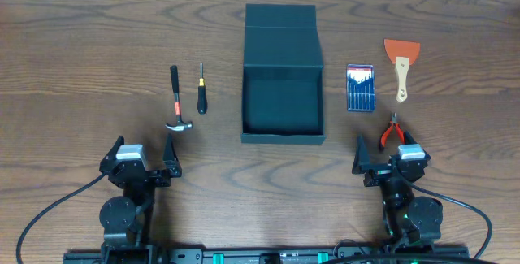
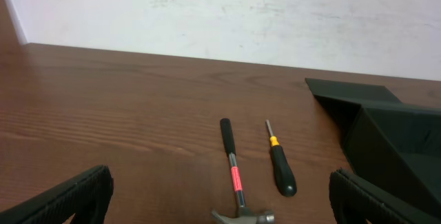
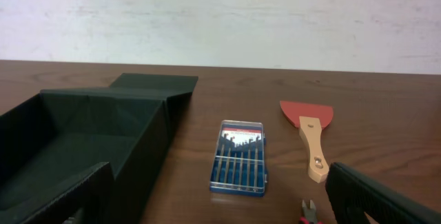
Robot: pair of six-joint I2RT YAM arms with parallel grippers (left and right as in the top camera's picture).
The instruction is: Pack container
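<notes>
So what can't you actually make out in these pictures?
Pliers: in the right wrist view, the bottom edge cuts off all but the tip.
Hammer: in the left wrist view, the bottom edge clips the head.
Blue tool case: the label is too small to read in any view.
Container: in the left wrist view, the right edge cuts most of it off.

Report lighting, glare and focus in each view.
Overhead: even, soft light, only faint shadows; the dark teal-black matte cardboard box swallows interior detail. Left wrist: the red-banded black-handled hammer is sharp, while the camera's own jaws blur at the bottom corners. Right wrist: the white wall is bright, and the clear blue plastic screwdriver case is crisp, without strong glare.
</notes>
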